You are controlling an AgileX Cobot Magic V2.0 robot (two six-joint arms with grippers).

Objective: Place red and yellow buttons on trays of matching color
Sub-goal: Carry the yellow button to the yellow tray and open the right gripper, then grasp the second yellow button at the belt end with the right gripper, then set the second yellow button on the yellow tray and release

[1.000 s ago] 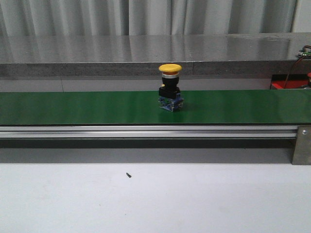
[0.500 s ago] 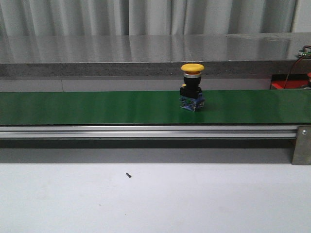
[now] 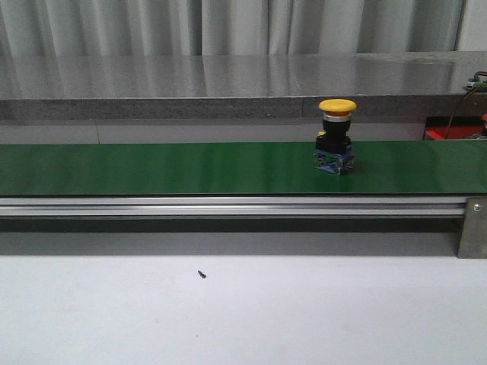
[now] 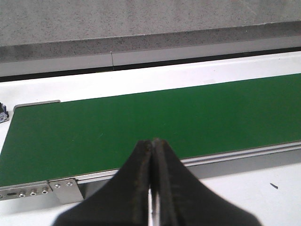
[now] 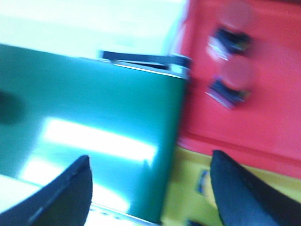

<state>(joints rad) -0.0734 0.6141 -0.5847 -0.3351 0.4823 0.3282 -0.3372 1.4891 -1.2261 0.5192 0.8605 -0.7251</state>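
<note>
Standing upright on green belt (image 3: 152, 169) — yellow button (image 3: 335, 137)

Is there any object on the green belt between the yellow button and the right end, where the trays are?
Nothing visible. In the front view the yellow button stands alone on the green belt, and the belt to its right is bare. The right wrist view shows the yellow tray just past the belt's end.

We find no text, label, brand, number or sign that can be read in any view; the yellow button (image 3: 336, 135) shows no legible marking on its cap or body; the red tray (image 5: 263, 94) is too blurred to make out any lettering.
</note>
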